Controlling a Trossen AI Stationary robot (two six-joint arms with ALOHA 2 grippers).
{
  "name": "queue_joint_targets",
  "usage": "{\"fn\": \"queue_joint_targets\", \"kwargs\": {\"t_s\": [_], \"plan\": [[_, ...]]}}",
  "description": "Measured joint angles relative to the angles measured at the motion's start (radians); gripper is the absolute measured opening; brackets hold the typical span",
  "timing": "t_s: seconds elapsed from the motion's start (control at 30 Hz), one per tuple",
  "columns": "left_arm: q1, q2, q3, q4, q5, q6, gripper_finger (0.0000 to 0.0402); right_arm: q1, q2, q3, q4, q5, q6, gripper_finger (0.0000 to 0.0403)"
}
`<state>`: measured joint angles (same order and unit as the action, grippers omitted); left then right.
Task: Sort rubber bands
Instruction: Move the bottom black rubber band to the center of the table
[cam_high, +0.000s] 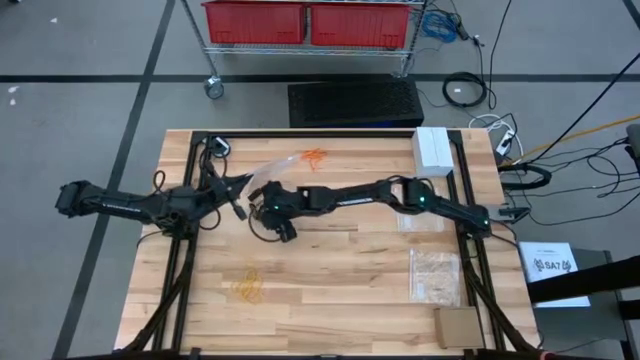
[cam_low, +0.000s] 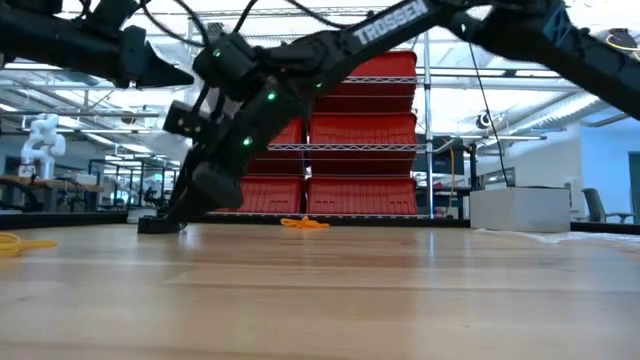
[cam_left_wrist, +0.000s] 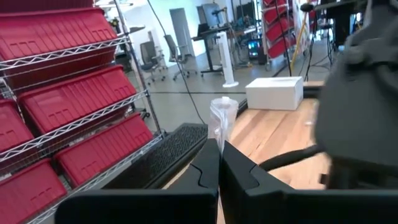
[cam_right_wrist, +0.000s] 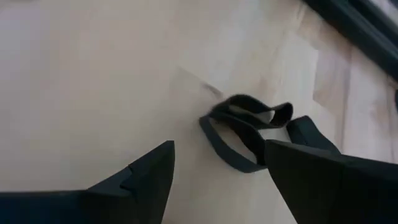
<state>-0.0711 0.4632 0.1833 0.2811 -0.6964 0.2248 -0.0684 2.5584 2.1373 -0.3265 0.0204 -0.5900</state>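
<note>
Fingers spread wide on the right gripper (cam_right_wrist: 214, 171), down low over the wooden table (cam_high: 340, 290), and right between them lie the black rubber bands (cam_right_wrist: 245, 134), a couple of flat loops tangled together. One loop seems to meet the finger on one side, but that finger is still above it. For a clean pick, my read is this: drop until the tips brush the wood, close slowly, and catch the overlap where the loops cross, since thin rubber will likely slide out of a high pinch or spring sideways.

Across the way, the left gripper (cam_left_wrist: 217, 171) is closed on a clear plastic bag (cam_left_wrist: 222, 121), holding it up off the table with the film standing above the fingertips. That bag (cam_high: 262, 175) looks like the likely drop spot for these black bands, though whether its mouth is open cannot be told from here, and nothing shows inside it.

Elsewhere, the orange rubber bands (cam_high: 315, 157) sit loose at the far edge, and the pale yellow rubber bands (cam_high: 247, 288) lie loose near the front. 2 more bags wait on the right side; the front one (cam_high: 436, 276) seems to hold pale contents, the other (cam_high: 420, 220) is too faint to judge.
</note>
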Motion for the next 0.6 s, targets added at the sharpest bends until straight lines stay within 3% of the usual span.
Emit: {"fn": "queue_joint_targets", "kwargs": {"t_s": [0.2, 0.33, 0.6], "plan": [[-0.001, -0.024, 0.0, -0.024, 0.012, 0.0, 0.0, -0.038, 0.075, 0.143, -0.047, -0.035, -0.001, 0.0244], [-0.001, -0.032, 0.0, -0.038, 0.014, 0.0, 0.0, -0.054, 0.083, 0.148, -0.084, -0.116, 0.022, 0.0244], [-0.001, -0.033, 0.0, -0.039, 0.014, 0.0, 0.0, -0.05, 0.098, 0.153, -0.183, -0.169, 0.093, 0.0221]]}}
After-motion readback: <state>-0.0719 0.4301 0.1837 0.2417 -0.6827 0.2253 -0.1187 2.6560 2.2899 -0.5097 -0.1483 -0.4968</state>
